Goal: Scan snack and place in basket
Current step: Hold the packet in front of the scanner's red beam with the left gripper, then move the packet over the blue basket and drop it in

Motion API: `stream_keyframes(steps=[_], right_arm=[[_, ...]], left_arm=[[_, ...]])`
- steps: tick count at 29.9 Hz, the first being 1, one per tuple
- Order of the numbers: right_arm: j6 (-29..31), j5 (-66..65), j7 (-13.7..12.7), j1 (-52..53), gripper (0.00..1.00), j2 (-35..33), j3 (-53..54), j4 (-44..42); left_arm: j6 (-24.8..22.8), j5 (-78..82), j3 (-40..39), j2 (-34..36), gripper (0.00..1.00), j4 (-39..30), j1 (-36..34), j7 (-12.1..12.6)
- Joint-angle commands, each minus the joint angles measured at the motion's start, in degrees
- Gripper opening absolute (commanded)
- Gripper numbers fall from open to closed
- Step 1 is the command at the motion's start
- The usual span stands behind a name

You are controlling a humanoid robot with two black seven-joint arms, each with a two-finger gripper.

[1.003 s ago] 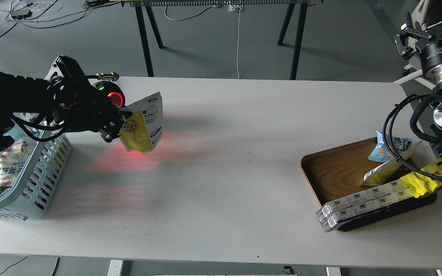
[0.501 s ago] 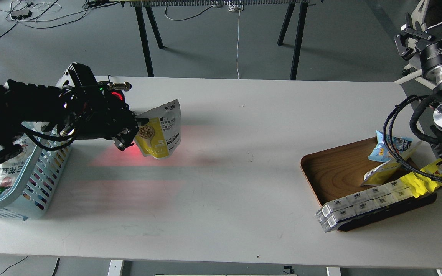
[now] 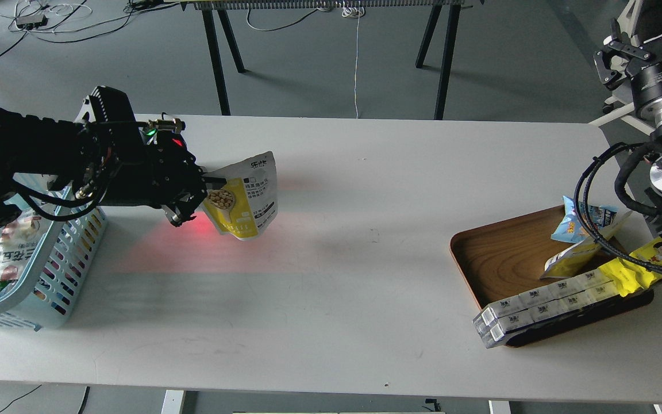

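Note:
The snack [image 3: 243, 198], a small yellow pouch with a round picture of brown nuggets and a white text panel, hangs tilted just above the table at the left. My left gripper [image 3: 209, 188] is shut on the pouch's left edge. A red glow lies on the table under and left of the pouch. The light blue lattice basket [image 3: 72, 259] stands at the table's left edge, below my left arm, with packets inside. My right gripper [image 3: 638, 43] is raised at the far right above the table edge, fingers apart and empty.
A scanner [image 3: 161, 131] with green and red lights shows just behind my left wrist. A brown wooden tray [image 3: 503, 253] at the right holds a blue snack bag [image 3: 572, 227], a yellow wrapper with a cartoon face [image 3: 647, 261] and a row of small white boxes [image 3: 543, 307].
My left gripper has carried the pouch to the right, away from the scanner's face, and a little up. The red glow on the table has shrunk. The right arm has barely moved.

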Motion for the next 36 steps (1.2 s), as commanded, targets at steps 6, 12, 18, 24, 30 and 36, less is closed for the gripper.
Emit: stream_keyframes(steps=[6, 12, 18, 24, 30, 36], right_arm=[[0.0, 0.0, 0.0, 0.0, 0.99, -0.1, 0.0, 0.1], [0.0, 0.0, 0.0, -0.1, 0.99, -0.1, 0.0, 0.1], [0.0, 0.0, 0.0, -0.1, 0.99, -0.1, 0.0, 0.1], [0.0, 0.0, 0.0, -0.1, 0.99, -0.1, 0.0, 0.0], [0.0, 0.0, 0.0, -0.1, 0.99, -0.1, 0.0, 0.0], [0.0, 0.0, 0.0, -0.1, 0.99, -0.1, 0.0, -0.1]], left_arm=[[-0.1, 0.0, 0.2, 0.2, 0.0, 3.6, 0.4, 0.5], [-0.2, 0.0, 0.2, 0.5, 0.0, 4.1, 0.4, 0.5], [-0.3, 0.0, -0.4, 0.3, 0.0, 5.6, -0.2, 0.7], [-0.1, 0.0, -0.8, -0.1, 0.0, 9.4, -1.3, 0.4], [-0.1, 0.0, -0.8, -0.5, 0.0, 9.4, -1.3, 0.5], [0.3, 0.0, -0.8, 0.3, 0.0, 7.3, -1.5, -0.1]])
